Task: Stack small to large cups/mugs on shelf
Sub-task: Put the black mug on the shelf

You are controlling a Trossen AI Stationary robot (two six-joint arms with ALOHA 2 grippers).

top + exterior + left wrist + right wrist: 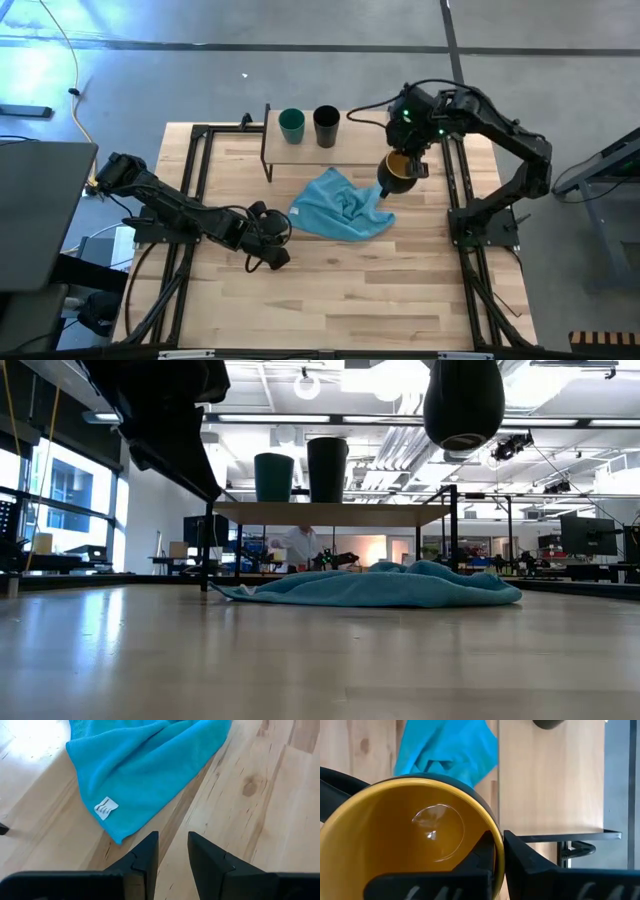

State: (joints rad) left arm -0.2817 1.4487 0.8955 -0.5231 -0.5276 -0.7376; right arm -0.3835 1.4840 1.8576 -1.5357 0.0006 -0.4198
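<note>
The left end effector [272, 243] rests low over the surface [380, 290] just beside the near left corner of a blue cloth [342, 207], its fingers [145, 857] nearly together with a narrow gap between them and nothing held (the left wrist view shows only bare wood and the cloth's white tag past them). The cloth lies crumpled in the middle of the surface, between the two arms. Above its right edge, the right end effector [410, 160] holds the mug [397, 172] in the air, one finger [482, 857] inside the yellow-orange bowl and the other outside, clamped on the rim; in the low view the mug [462, 405] hangs well clear of the surface, higher than the shelf top. Farther back, the shelf [355, 152] stands on thin black legs at the far edge of the surface, and on its left part the teal cup [291, 125] and the black cup [326, 126] stand upright, just beside each other.
</note>
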